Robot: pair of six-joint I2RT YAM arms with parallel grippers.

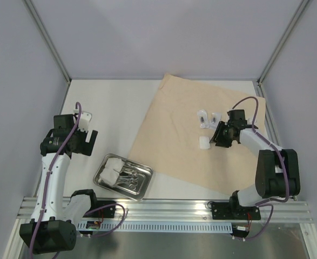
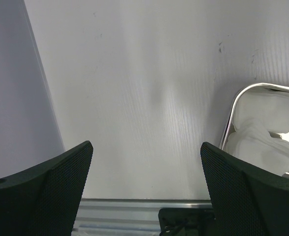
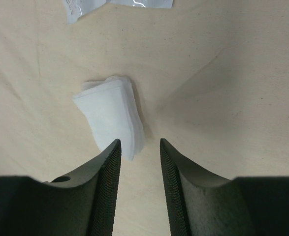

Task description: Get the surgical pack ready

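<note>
The tan wrap sheet (image 1: 201,156) lies spread on the right half of the table. On it lie a white gauze pad (image 1: 204,142) and two small clear packets (image 1: 202,117). My right gripper (image 1: 217,137) hovers just right of the pad. In the right wrist view it (image 3: 140,141) is slightly open and empty, with the pad (image 3: 110,115) just ahead and to the left on the wrap (image 3: 223,73). The steel tray (image 1: 142,191) sits off the sheet at front left, holding gauze (image 1: 110,170) and steel clamps (image 1: 130,175). My left gripper (image 1: 88,143) is wide open and empty (image 2: 145,145), left of the tray rim (image 2: 231,115).
An aluminium rail (image 1: 163,208) runs along the near table edge and shows in the left wrist view (image 2: 134,206). Grey walls and frame posts close in the left, back and right. Bare white table (image 1: 109,108) lies left of the sheet.
</note>
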